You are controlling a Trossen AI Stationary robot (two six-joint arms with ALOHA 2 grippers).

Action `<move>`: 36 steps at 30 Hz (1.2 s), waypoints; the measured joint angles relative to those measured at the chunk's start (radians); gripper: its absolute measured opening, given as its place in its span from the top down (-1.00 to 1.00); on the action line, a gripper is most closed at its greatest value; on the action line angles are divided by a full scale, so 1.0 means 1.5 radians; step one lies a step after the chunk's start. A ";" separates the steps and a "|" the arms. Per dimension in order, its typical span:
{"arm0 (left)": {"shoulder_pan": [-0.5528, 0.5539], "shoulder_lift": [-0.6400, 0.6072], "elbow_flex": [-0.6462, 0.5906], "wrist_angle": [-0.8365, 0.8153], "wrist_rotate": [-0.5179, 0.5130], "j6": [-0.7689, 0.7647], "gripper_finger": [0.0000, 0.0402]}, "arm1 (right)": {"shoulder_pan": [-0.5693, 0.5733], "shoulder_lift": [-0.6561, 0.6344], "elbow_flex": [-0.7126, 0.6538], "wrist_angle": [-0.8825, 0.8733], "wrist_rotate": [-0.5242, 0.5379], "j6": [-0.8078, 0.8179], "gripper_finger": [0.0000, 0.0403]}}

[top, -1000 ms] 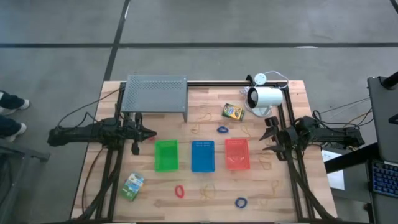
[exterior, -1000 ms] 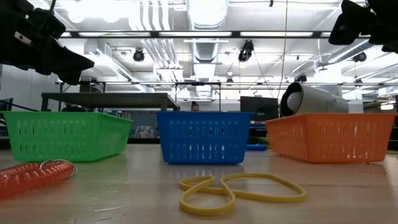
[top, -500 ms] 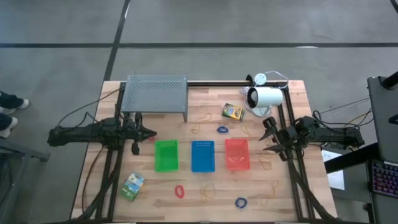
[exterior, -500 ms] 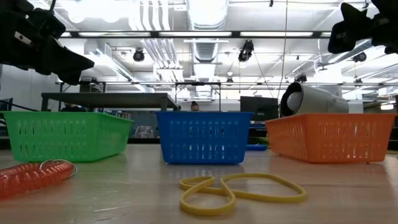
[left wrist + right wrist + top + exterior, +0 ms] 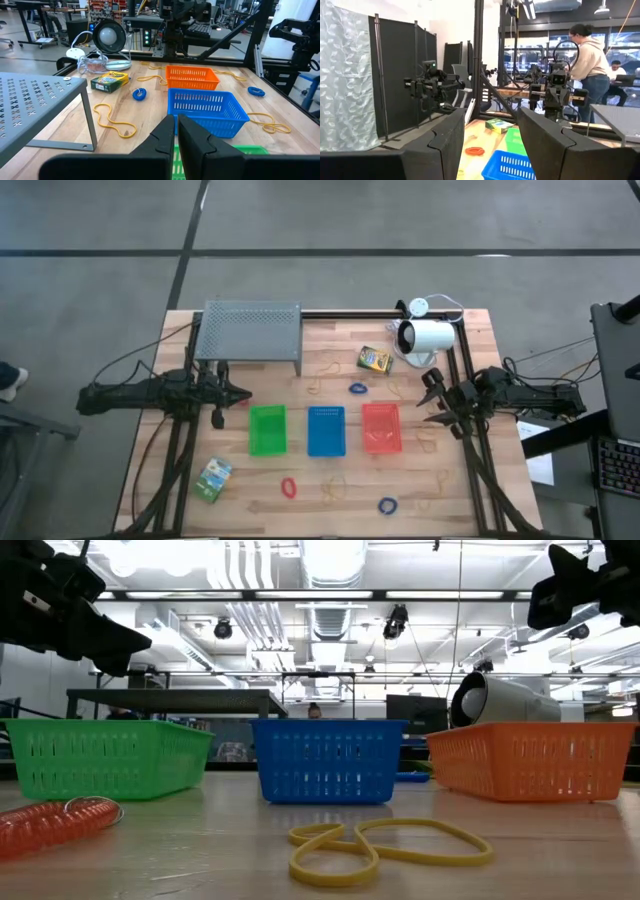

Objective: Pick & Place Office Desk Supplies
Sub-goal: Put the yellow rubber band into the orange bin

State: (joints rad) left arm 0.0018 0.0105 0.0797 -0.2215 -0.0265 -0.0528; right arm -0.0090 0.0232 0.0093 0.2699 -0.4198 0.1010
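In the high view one yellow-green crayon box [image 5: 374, 360] lies flat at the far middle of the table and another [image 5: 213, 479] at the near left. A red loop [image 5: 289, 487] and two blue loops [image 5: 358, 389] [image 5: 387, 505] lie flat, with thin rubber bands [image 5: 314, 388] [image 5: 333, 490] scattered around them. My left gripper [image 5: 245, 393] is shut and hovers left of the green tray [image 5: 267, 442]. My right gripper [image 5: 428, 397] is open and hovers right of the red tray [image 5: 381, 442]. Neither touches anything.
Green, blue [image 5: 326, 444] and red trays stand in a row mid-table. A grey perforated rack [image 5: 250, 330] stands at the far left, a white cylindrical device [image 5: 428, 337] at the far right. In the right wrist view a person [image 5: 587, 60] stands beyond the table.
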 joint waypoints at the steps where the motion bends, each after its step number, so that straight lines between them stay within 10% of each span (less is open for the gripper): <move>1: 0.000 0.000 0.000 0.000 0.000 0.000 0.86 | 0.000 -0.001 0.000 0.000 0.000 -0.013 0.09; 8: 0.000 0.000 0.000 0.000 0.000 0.000 0.86 | 0.003 0.007 0.000 -0.013 -0.025 -0.118 0.09; 17: 0.000 0.000 0.000 0.000 0.000 0.000 0.86 | 0.003 0.073 0.066 -0.151 0.223 -0.017 0.09; 36: 0.000 0.000 0.000 0.000 0.000 0.000 0.86 | 0.004 0.311 0.229 -0.165 0.363 -0.070 0.09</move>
State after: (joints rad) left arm 0.0019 0.0105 0.0795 -0.2217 -0.0265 -0.0528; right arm -0.0025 0.4894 0.3524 0.0229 0.1244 -0.0047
